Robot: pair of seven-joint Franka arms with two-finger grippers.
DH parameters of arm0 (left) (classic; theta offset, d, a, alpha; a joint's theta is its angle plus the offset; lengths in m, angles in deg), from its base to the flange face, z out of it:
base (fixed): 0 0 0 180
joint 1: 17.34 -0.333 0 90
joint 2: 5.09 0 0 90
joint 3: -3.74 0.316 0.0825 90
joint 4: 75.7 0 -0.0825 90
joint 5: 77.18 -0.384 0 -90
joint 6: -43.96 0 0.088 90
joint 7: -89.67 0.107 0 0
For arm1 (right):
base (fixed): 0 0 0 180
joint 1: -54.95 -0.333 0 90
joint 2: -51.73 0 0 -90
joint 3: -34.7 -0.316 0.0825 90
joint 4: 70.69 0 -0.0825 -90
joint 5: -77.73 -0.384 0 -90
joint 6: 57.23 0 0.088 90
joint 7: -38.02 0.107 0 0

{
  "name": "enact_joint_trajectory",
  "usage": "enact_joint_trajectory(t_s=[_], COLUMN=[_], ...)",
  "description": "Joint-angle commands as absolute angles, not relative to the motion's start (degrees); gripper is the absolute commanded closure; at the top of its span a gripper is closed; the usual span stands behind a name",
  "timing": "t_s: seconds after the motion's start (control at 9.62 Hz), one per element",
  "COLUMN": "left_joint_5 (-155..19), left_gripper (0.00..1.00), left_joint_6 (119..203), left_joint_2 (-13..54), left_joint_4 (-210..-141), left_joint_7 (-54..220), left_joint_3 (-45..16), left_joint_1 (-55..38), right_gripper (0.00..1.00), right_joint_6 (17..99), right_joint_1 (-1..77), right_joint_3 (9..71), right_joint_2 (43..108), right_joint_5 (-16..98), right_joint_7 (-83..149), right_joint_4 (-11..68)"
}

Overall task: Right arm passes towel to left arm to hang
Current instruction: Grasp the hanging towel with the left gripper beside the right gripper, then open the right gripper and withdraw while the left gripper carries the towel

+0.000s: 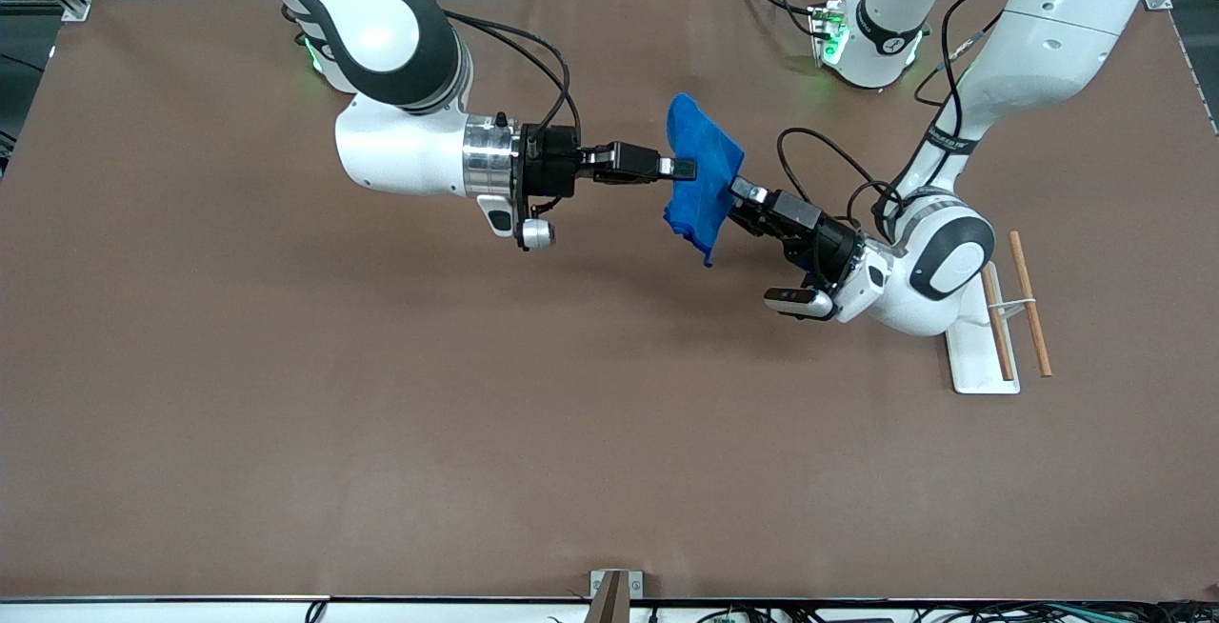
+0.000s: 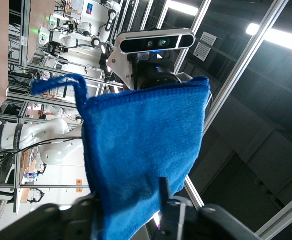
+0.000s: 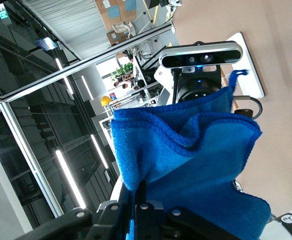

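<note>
In the front view, the right gripper [image 1: 688, 167] is pinching and the left gripper [image 1: 735, 188] is closing on the blue towel [image 1: 703, 181], which is hanging in the air over the brown table [image 1: 286, 413] near the white rack [image 1: 981, 356]. In the left wrist view, the towel [image 2: 141, 165] is sitting between the left gripper's still-open fingers [image 2: 164, 192], its loop [image 2: 61, 86] sticking out at one corner. In the right wrist view, the bunched towel [image 3: 195, 165] is being gripped by the right gripper's fingers [image 3: 142, 192].

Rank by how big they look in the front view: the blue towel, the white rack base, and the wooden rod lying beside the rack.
1. The blue towel, held in the air between both arms, so it sits nearer the camera and its lead is unsure.
2. The white rack base, partly hidden by the left arm.
3. The wooden rod, similar in length but far thinner.
</note>
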State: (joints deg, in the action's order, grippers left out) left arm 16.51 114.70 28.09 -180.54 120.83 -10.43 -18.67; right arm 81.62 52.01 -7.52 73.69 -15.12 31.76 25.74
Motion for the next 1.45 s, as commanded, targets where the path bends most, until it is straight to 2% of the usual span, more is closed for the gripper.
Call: enact_joint_trajectory(t_s=[0.0,0.1,0.31,0.42,0.52,0.73,1.04,1.14,1.35], left_joint_5=[16.5,16.3,16.2,15.7,13.3,9.1,-3.2,-7.7,-20.9], left_gripper=[0.92,1.00,1.00,1.00,1.00,1.00,1.00,1.00,1.00], left_joint_6=[115.8,115.8,115.9,115.8,115.9,115.9,117.8,119.3,119.4], left_joint_2=[29.1,29.2,29.0,28.8,28.4,26.5,24.3,23.2,23.1], left_joint_4=[-180.4,-179.2,-176.9,-175.5,-173.3,-171.4,-169.4,-168.1,-161.1], left_joint_7=[121.0,119.1,114.0,110.2,106.4,97.6,88.8,84.1,73.6], left_joint_3=[-10.1,-9.9,-9.4,-9.4,-9.4,-9.3,-8.8,-7.6,-6.5], left_joint_1=[-19.3,-19.3,-20.0,-20.5,-21.5,-23.6,-25.6,-25.7,-26.3], right_gripper=[1.00,1.00,1.00,0.60,0.01,0.00,0.00,0.00,0.00], right_joint_6=[82.3,82.3,82.2,82.2,82.4,82.1,77.1,73.8,68.8], right_joint_1=[51.9,51.9,52.0,52.2,52.6,55.0,61.2,61.5,61.5], right_joint_3=[-8.0,-8.0,-8.0,-8.0,-7.9,-7.7,-5.8,-1.7,6.0], right_joint_2=[74.2,74.2,74.1,74.1,73.5,73.4,73.2,73.1,71.7], right_joint_5=[-17.1,-17.1,-17.0,-17.0,-16.4,-13.1,8.2,16.5,31.0], right_joint_7=[30.1,30.1,30.1,30.4,30.2,30.5,30.8,30.9,30.9], right_joint_4=[25.1,25.1,25.2,25.4,26.3,27.4,29.8,29.8,29.6])
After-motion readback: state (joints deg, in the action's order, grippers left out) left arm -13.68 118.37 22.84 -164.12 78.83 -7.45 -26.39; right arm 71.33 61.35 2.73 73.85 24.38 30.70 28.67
